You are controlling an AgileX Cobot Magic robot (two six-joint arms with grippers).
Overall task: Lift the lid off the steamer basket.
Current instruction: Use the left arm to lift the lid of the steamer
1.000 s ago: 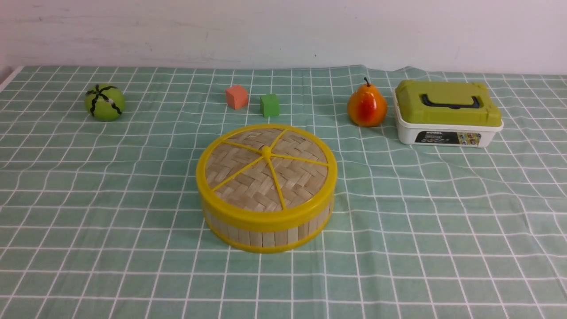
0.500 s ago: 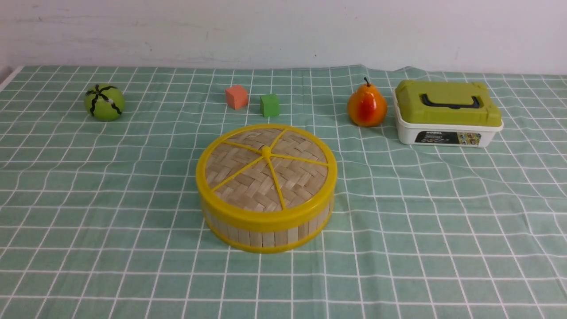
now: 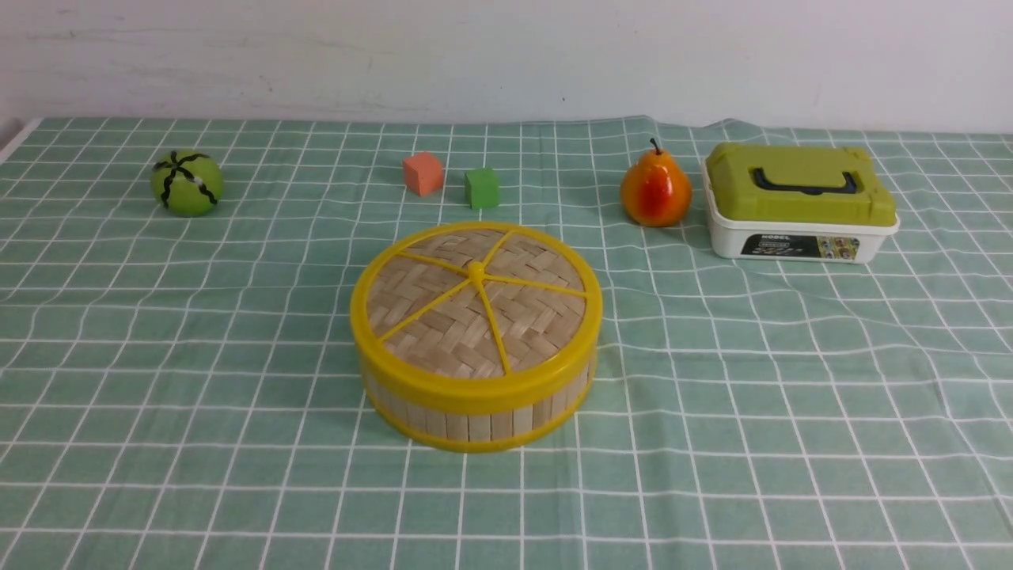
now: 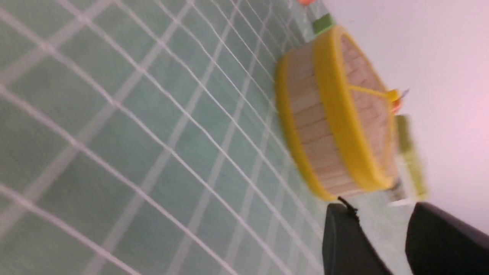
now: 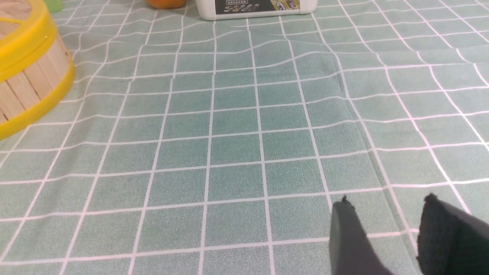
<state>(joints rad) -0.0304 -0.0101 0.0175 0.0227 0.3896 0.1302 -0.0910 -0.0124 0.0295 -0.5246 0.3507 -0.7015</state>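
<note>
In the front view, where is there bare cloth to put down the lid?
Bare cloth: right of the steamer basket, nearer than the white box; also left of the basket, nearer than the green ball. Crowded: behind the basket, with two blocks.

I see the desk [image 3: 775, 412] under a green cloth, white grid lines, rippled on the right side. Behind its far edge: plain pale wall [image 3: 491, 55], faint dark streaks upper left, one small dark speck near the middle. Lighting reads soft; my left wrist view blurs the distance.
</note>
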